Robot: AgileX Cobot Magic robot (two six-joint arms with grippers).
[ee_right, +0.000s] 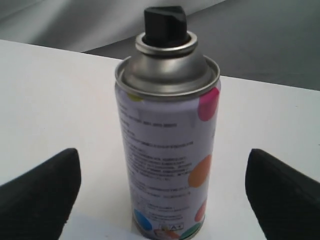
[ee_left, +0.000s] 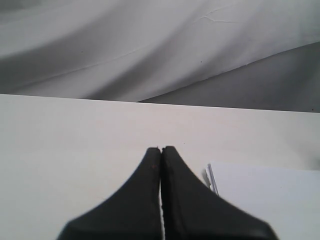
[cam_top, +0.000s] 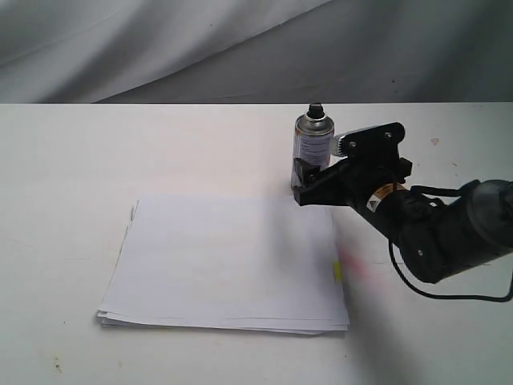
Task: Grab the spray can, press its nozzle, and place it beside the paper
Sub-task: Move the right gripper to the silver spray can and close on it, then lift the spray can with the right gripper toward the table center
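The spray can stands upright on the white table just beyond the far right corner of the paper. In the right wrist view the spray can shows a silver dome, a white label with coloured dots and its black nozzle on top. My right gripper is open, one black finger on either side of the can with clear gaps. In the exterior view the right gripper is at about the can's mid-height. My left gripper is shut and empty, above bare table beside the paper.
The table is white, backed by grey draped cloth. A yellow tab sticks out of the paper's right edge. The right arm's black body and its cable lie to the right of the paper.
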